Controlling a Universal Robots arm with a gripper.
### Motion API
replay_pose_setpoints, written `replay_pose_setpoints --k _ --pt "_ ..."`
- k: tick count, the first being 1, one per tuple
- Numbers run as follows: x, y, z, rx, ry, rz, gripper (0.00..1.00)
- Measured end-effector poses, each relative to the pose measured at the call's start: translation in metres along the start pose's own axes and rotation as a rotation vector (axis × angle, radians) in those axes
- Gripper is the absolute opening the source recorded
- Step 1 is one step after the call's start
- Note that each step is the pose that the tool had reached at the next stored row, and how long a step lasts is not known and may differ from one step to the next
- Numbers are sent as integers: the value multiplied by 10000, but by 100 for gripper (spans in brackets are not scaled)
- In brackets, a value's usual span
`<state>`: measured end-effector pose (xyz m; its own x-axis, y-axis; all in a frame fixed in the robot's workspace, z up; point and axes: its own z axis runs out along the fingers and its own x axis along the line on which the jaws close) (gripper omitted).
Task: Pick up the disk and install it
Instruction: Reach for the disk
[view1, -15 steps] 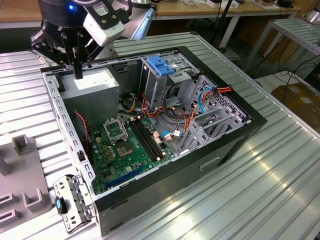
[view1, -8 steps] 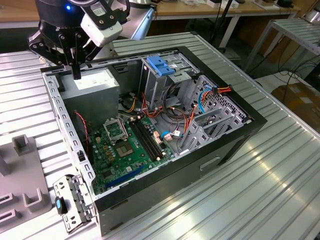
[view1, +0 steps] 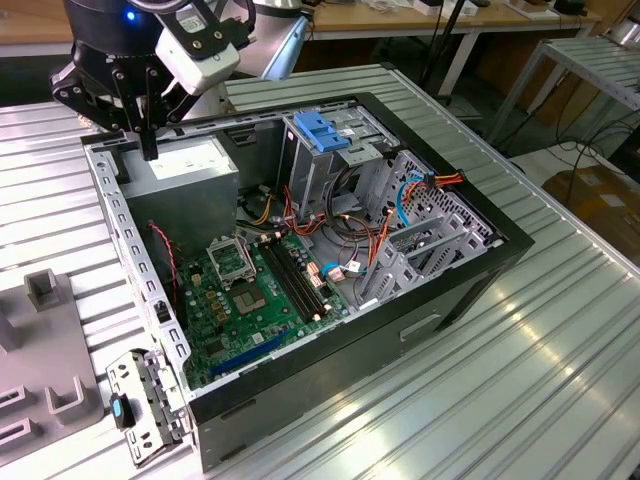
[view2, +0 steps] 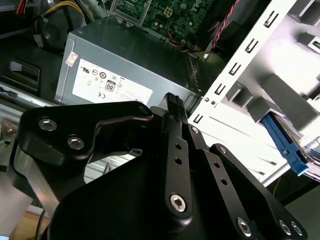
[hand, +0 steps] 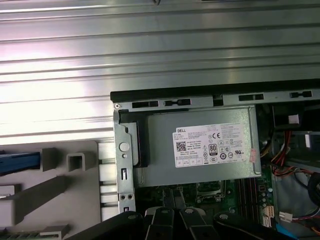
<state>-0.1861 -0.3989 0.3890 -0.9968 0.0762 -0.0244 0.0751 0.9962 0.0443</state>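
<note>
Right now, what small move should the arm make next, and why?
Probably ease the gripper sideways, away from the power supply and toward the grey fixture, since the disk with its blue rail sits there and the gripper carries nothing.

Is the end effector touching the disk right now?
Apart. In the first wrist view the disk sits on the grey fixture outside the case, well clear of the end effector.

From a raised spot, the exterior view slants down on the open computer case (view1: 330, 250) on the table (view1: 560, 330). My first wrist view faces straight down from above; my second wrist view peers in close past my gripper (view2: 170, 100). All three share the grey power supply (view1: 185, 165).
</note>
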Motion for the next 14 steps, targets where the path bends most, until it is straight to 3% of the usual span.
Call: replay_pose_setpoints --k 14 --pt "64 -5 6 0 0 0 11"
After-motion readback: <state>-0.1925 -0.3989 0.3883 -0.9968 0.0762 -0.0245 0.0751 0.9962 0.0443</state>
